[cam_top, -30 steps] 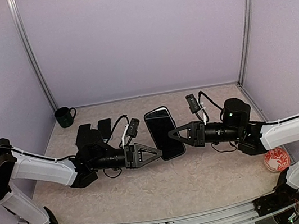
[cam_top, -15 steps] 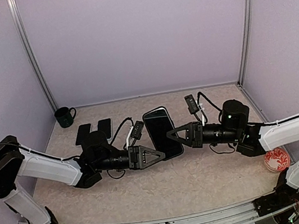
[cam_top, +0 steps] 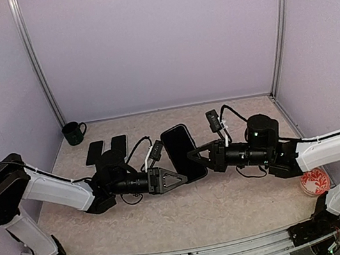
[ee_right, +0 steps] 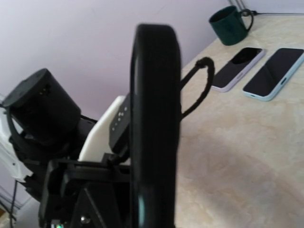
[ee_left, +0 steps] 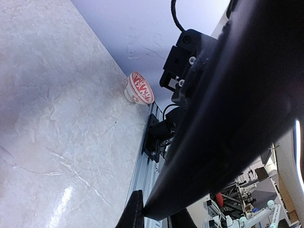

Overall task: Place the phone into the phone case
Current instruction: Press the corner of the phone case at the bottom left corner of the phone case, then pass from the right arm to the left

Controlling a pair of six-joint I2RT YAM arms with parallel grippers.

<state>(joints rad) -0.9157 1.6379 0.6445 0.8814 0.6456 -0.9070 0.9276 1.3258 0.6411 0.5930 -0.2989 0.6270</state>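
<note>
A black phone case (cam_top: 181, 152) with a glossy dark phone face in it hangs above the middle of the table, held between both arms. My left gripper (cam_top: 180, 178) is shut on its near left edge. In the left wrist view the case (ee_left: 237, 109) fills the right side, and the fingertips (ee_left: 135, 211) pinch its lower corner. My right gripper (cam_top: 191, 155) is shut on the case's right edge. The right wrist view shows the case (ee_right: 154, 118) edge-on and upright, hiding the right fingers. I cannot tell phone from case along the rim.
Two more phones (cam_top: 95, 152) (cam_top: 118, 145) lie flat at the back left, also shown as phones (ee_right: 237, 66) (ee_right: 274, 72) in the right wrist view. A dark green mug (cam_top: 74, 132) stands in the back left corner. A red patterned bowl (cam_top: 314, 181) sits near the right arm.
My left gripper has shut on the case's near left edge. The case and the right gripper have shifted a little to the left. The light rim along the case's top no longer shows.
</note>
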